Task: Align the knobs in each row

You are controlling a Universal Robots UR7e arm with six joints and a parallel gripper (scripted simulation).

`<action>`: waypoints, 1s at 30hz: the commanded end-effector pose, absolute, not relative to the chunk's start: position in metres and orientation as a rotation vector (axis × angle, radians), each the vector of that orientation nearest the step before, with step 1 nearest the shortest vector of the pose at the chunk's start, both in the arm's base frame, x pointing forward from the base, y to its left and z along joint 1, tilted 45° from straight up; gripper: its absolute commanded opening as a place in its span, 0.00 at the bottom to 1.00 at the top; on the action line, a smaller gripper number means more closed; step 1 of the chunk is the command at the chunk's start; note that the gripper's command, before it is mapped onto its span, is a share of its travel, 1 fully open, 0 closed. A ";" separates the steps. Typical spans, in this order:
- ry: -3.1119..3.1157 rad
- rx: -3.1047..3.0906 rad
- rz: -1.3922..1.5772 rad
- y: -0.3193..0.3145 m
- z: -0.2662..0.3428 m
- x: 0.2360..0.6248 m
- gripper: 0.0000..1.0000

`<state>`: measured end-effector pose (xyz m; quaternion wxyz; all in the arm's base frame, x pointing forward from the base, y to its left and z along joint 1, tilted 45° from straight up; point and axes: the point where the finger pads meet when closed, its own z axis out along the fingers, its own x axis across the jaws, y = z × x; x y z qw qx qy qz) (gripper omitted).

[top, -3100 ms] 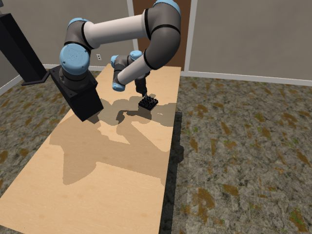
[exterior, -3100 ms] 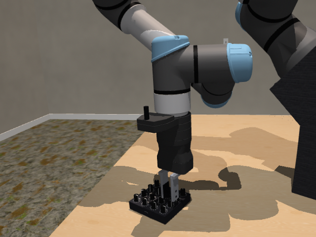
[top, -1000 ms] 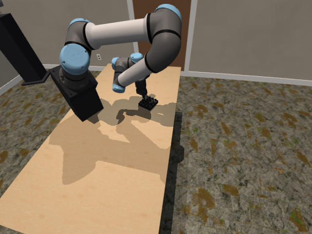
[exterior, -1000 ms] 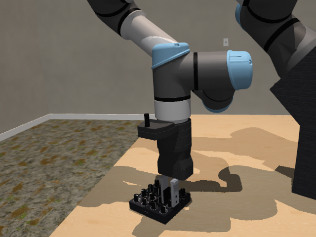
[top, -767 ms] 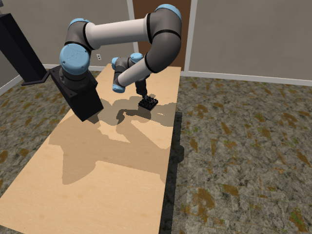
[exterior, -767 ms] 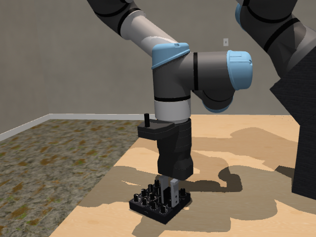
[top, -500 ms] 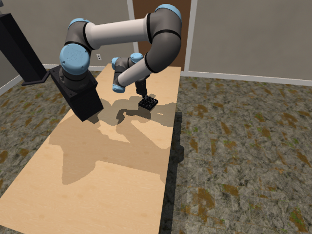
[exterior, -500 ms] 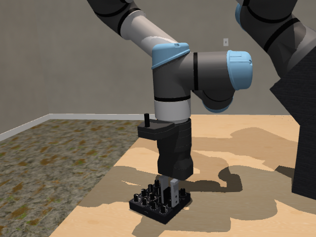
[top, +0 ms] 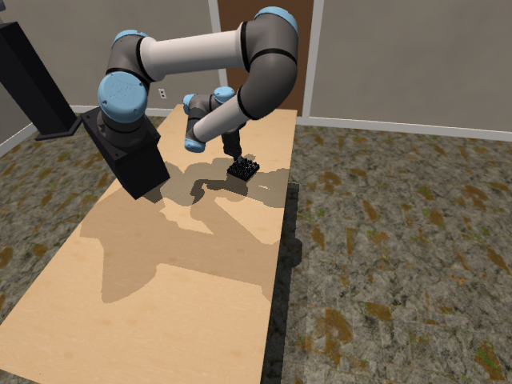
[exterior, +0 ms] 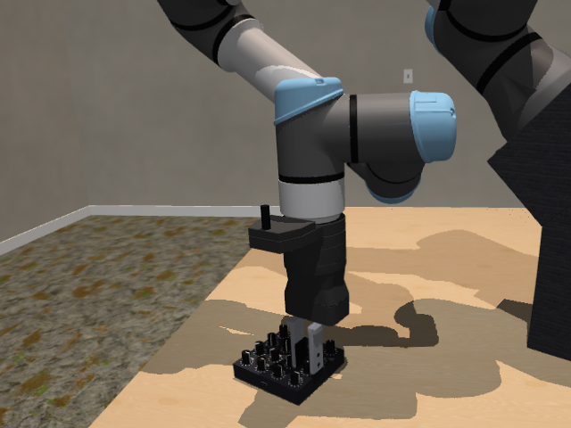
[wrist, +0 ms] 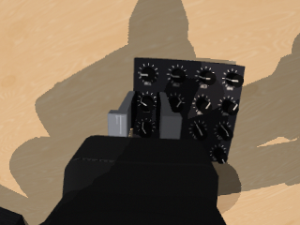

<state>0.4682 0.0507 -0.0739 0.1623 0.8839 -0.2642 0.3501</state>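
Knob box (exterior: 277,385) is where the gripper (exterior: 304,365) has its two grey fingers (exterior: 316,349) lowered, one on either side of a single black knob (wrist: 145,127) in the left column as the wrist camera sees it. The jaws are partly open, straddling that knob rather than clamped on it. Its printed name is too small to read.

Around it stand the other short black cylinders in a four-by-four grid, each with a thin white line on top and a ring of fine white marks. The lines point various ways. The box itself is a flat, square, black block. It sits level on the pale wooden table (top: 165,330), near the far right edge in the top view, within the arm's shadow.
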 end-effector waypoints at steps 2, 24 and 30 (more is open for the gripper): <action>-0.753 2.522 1.000 0.051 -0.074 0.468 0.46; -0.753 2.522 1.000 0.051 -0.074 0.468 0.30; -0.753 2.522 1.000 0.051 -0.074 0.468 0.30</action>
